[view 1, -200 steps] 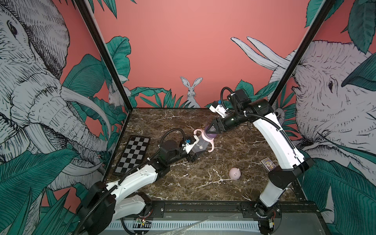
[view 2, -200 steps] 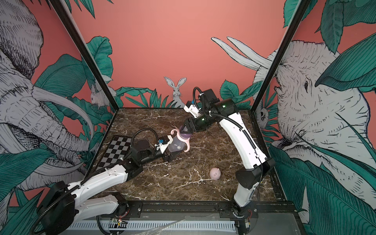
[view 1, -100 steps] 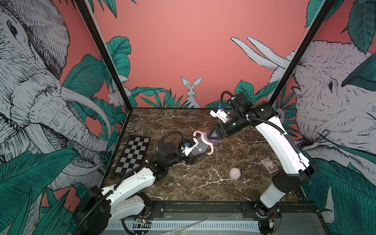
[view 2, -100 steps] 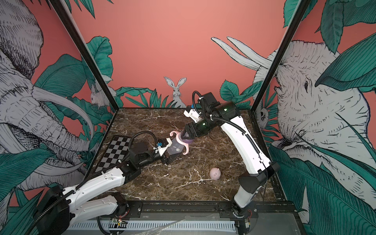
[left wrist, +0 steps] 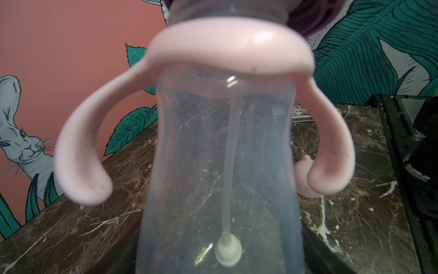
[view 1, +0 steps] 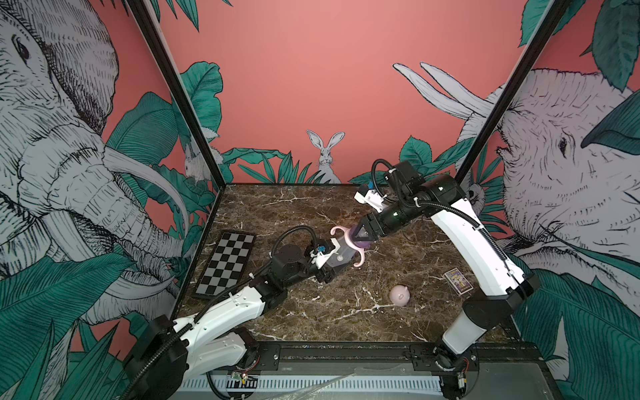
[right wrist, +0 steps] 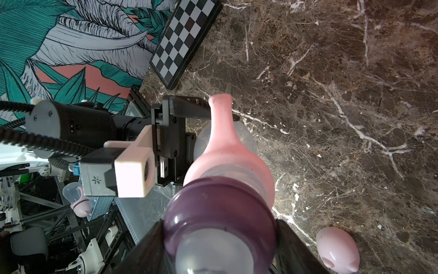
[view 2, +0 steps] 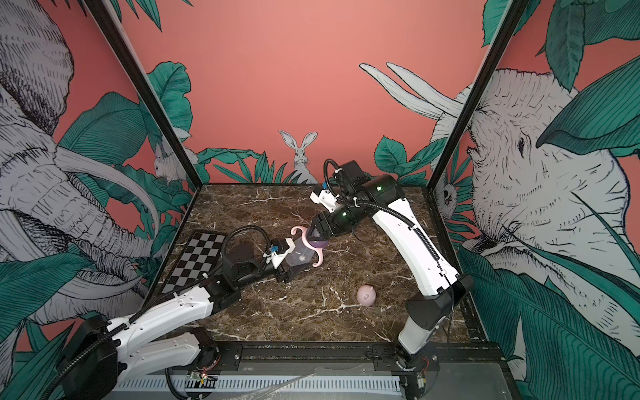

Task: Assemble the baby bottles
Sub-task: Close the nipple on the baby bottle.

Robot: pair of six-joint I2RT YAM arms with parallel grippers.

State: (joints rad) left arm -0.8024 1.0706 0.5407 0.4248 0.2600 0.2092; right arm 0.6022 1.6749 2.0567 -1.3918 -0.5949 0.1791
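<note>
Lowered bottle (view 1: 338,259), collar (view 1: 363,245) clamped in right gripper (view 1: 358,240).

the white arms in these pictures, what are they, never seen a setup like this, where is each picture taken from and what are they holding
They are two robot arms mounted at the front edge of a marble table. Each ends in a two-fingered gripper. Two pictures come from a camera pair looking down over the whole scene. The other two come from a camera on each arm's wrist, so they are close-ups.

The left gripper is shut on the clear bottle body. The body wears the pink handle ring and has a straw inside. The right gripper is clamped on the purple collar at the bottle's mouth.

Lying loose on the table are the pink cap, a checkerboard and a small card box.
</note>
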